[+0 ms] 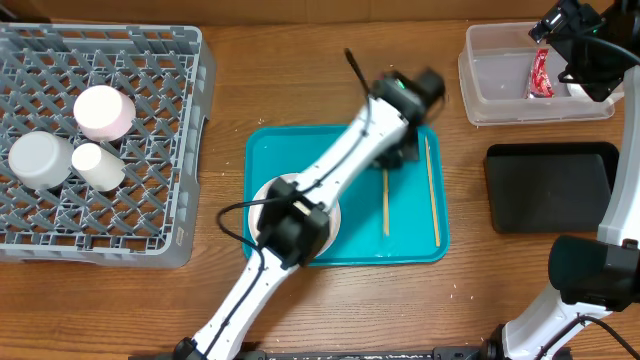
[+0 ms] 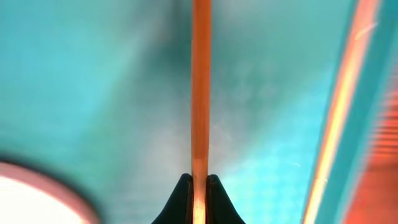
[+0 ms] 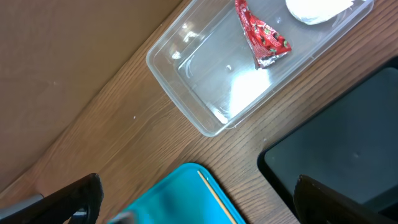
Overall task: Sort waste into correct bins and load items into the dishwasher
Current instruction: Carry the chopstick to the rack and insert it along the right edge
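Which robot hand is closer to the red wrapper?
Right. The right gripper hangs open by the clear tub where the red wrapper lies. The left gripper is farther off, down on the teal tray, shut on a chopstick.

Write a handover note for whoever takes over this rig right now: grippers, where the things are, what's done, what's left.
Left gripper: shut on one chopstick at the teal tray.
Right gripper: open, holding nothing, above the clear tub.
Done: red wrapper and white napkin are in the clear tub; three dishes sit in the dish rack.
Left: the held chopstick, the second chopstick and the white plate, all on the teal tray, go to the rack. The black tray looks empty.
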